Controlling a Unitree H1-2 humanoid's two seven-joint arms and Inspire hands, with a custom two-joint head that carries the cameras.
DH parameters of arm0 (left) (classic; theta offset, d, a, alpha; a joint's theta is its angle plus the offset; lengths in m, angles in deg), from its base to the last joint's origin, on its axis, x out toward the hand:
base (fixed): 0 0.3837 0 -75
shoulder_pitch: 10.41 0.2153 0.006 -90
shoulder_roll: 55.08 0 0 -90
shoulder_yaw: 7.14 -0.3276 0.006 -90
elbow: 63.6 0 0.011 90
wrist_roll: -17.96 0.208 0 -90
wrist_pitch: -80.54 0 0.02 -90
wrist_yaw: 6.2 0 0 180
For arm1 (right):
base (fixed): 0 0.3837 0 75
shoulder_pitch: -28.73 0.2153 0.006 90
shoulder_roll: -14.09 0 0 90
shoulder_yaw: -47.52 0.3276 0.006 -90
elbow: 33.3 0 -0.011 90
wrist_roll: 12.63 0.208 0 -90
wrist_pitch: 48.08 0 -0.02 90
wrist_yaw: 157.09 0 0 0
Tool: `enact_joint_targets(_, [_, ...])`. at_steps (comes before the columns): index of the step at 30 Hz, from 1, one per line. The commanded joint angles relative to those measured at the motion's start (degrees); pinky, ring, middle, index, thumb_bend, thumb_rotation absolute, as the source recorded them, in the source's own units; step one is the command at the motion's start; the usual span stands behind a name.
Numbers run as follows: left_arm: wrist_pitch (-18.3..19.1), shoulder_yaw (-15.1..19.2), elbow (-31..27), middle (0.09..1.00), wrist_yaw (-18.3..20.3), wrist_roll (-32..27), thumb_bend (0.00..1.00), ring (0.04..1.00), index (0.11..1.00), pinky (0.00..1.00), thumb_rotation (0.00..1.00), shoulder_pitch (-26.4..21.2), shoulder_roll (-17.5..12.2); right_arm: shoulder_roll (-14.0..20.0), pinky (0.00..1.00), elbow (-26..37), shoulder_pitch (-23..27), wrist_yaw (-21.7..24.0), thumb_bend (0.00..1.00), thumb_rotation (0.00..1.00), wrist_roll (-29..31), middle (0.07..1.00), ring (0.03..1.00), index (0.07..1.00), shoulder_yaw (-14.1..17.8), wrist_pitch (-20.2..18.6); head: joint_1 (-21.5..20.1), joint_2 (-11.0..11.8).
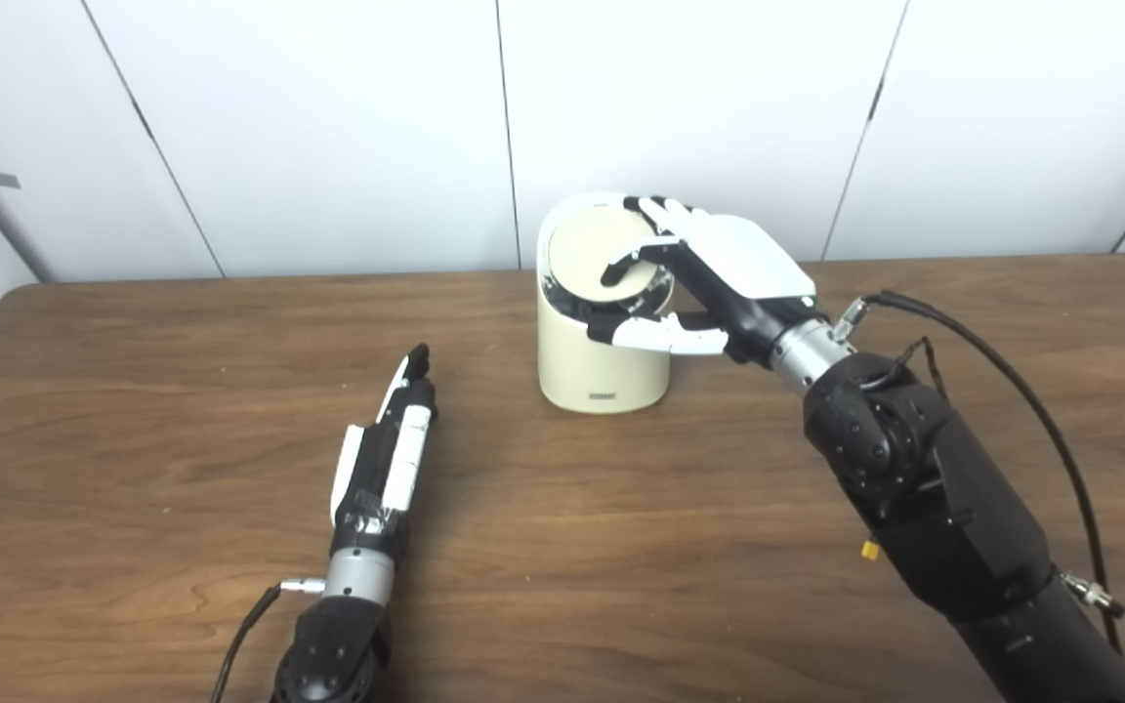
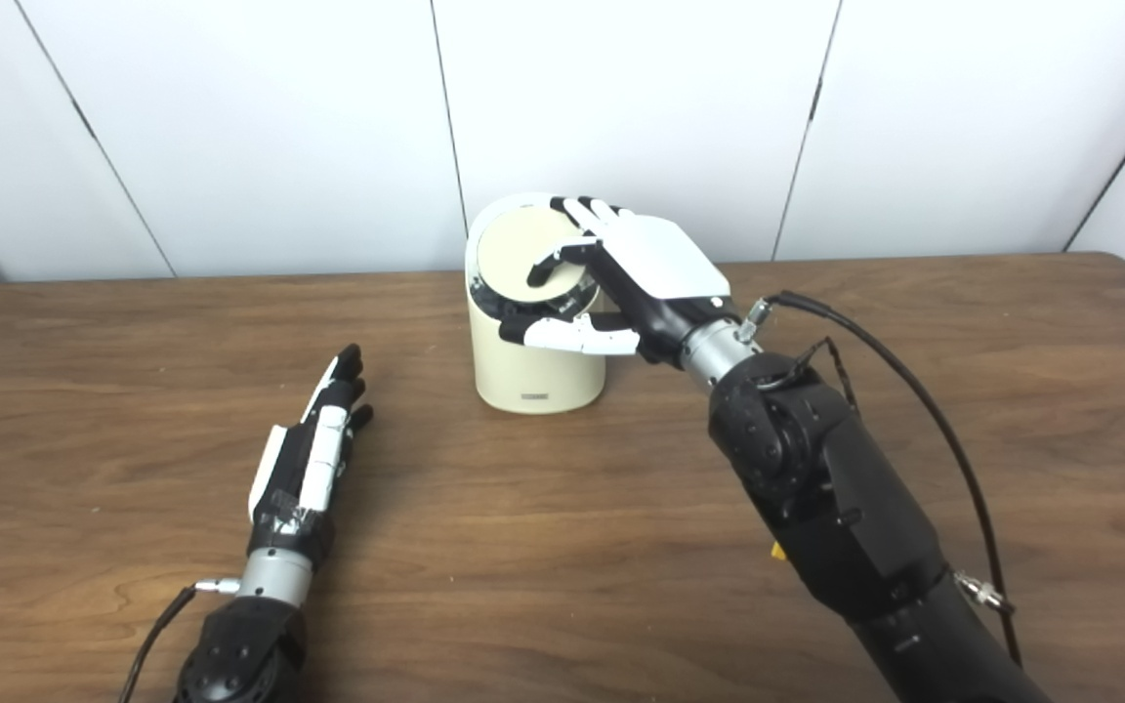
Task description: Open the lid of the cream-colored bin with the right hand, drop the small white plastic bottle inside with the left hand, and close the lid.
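The right hand (image 1: 709,278) hides part of the bin's (image 1: 592,361) lid (image 1: 594,249), fingers curled on it. The left hand (image 2: 313,444) is held edge-on, fingers straight and together, empty, above the brown wooden bench (image 1: 133,391) before white wall panels (image 1: 328,117).

Bin (image 1: 602,366) interior hidden under lid (image 1: 590,256), bin's front label too small to read

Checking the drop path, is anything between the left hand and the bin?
Nothing stands on the table between the left hand and the bin. The bin's opening is covered, though: the lid sits on top with the right hand on it. No bottle is visible.
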State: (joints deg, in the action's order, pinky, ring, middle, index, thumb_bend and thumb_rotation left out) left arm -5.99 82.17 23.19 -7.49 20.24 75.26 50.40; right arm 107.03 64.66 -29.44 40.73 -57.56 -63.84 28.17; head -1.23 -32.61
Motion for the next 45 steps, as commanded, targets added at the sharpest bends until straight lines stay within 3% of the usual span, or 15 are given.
enact_joint_targets(1, [-1.31,-0.04,-0.85,1.0,-0.13,0.36,0.72,1.0,1.0,1.0,0.95,-1.54,0.1,1.09,1.0,-1.02,0.95,1.6,0.64,1.0,-1.77,0.993,1.0,0.662,-0.53,-0.05,-0.06,-0.05])
enact_joint_targets(10, [-1.17,-0.22,-0.6,1.0,-0.44,0.69,0.73,1.0,1.0,1.0,0.95,-1.85,0.0,0.24,1.0,-0.24,0.63,0.76,0.64,1.0,-0.16,0.998,1.0,0.694,1.04,0.32,-0.05,0.14])
enact_joint_targets(21, [-0.89,0.17,-0.52,1.0,-0.86,0.55,0.72,1.0,1.0,1.0,0.95,-1.98,-0.1,-2.51,1.0,10.07,-1.95,-0.45,0.61,0.98,5.03,1.0,1.0,0.745,7.85,-2.31,-0.29,0.22])
enact_joint_targets(26, [-1.31,0.3,-0.37,1.0,-0.64,0.27,0.7,1.0,1.0,1.0,0.95,-2.0,-0.37,-3.63,1.0,11.69,-4.39,-1.89,0.6,0.99,8.72,0.991,1.0,0.85,12.2,-2.52,-0.34,0.24])
enact_joint_targets(33, [-1.13,0.9,-0.49,1.0,-0.18,-0.57,0.69,1.0,1.0,1.0,0.95,-2.17,-1.19,-3.99,0.96,11.26,-10.81,-3.98,0.57,1.0,14.06,0.983,1.0,0.914,17.37,-2.32,-0.97,0.17])
enact_joint_targets(37, [-1.26,1.98,-0.66,1.0,0.28,-1.79,0.67,1.0,1.0,1.0,0.93,-2.42,-1.92,-3.37,0.99,9.03,-15.67,-6.28,0.59,1.0,15.85,0.988,1.0,0.955,18.92,-0.24,-0.9,0.15])
enact_joint_targets(39, [-1.8,2.46,-0.62,1.0,1.02,-2.92,0.66,1.0,1.0,1.0,0.93,-2.36,-2.49,-3.13,0.96,7.5,-17.91,-7.59,0.58,1.0,17.5,0.983,0.991,0.961,19.79,1.58,-0.8,0.15])
enact_joint_targets(42, [-1.92,3.25,-1.11,1.0,2.44,-5.41,0.63,1.0,1.0,1.0,0.94,-1.55,-3.21,-3.98,0.91,5.82,-20.78,-9.02,0.59,1.0,21.83,0.967,0.949,0.957,21.9,2.6,-0.74,0.0])
enact_joint_targets(45, [-2.31,3.65,-2.24,1.0,3.45,-6.99,0.62,1.0,1.0,1.0,0.97,0.17,-3.82,-6.12,0.93,3.74,-22.94,-9.42,0.62,1.0,30.07,0.964,0.955,0.962,25.17,3.54,-0.83,-0.16])
